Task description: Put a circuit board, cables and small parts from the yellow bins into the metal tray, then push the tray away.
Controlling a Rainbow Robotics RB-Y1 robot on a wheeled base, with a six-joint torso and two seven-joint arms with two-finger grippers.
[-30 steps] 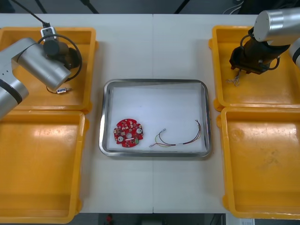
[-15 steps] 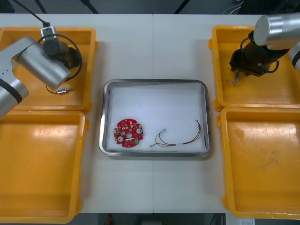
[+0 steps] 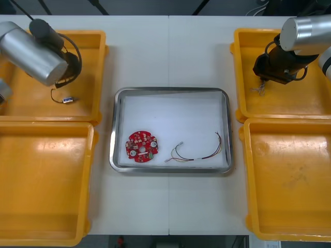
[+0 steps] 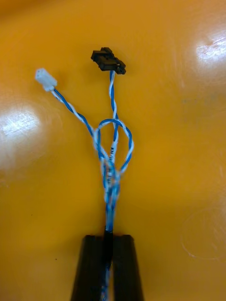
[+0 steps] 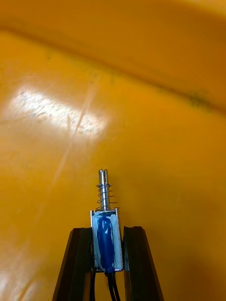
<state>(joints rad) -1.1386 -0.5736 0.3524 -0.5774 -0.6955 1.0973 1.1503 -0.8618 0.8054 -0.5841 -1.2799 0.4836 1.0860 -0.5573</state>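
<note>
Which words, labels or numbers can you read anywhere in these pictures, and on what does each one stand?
No text can be read for certain.
On the twisted blue and white cable, held in the right end effector: dark print along a white strand, too small to read.
On the round red circuit board in the metal tray: any markings are too small to read.
On the small metal part in the left end effector: no lettering visible.

A light table with a dark floor past its far edge.
A thin line runs from near to far down the middle of the table. A white cord shows past the far edge, toward the right.
</note>
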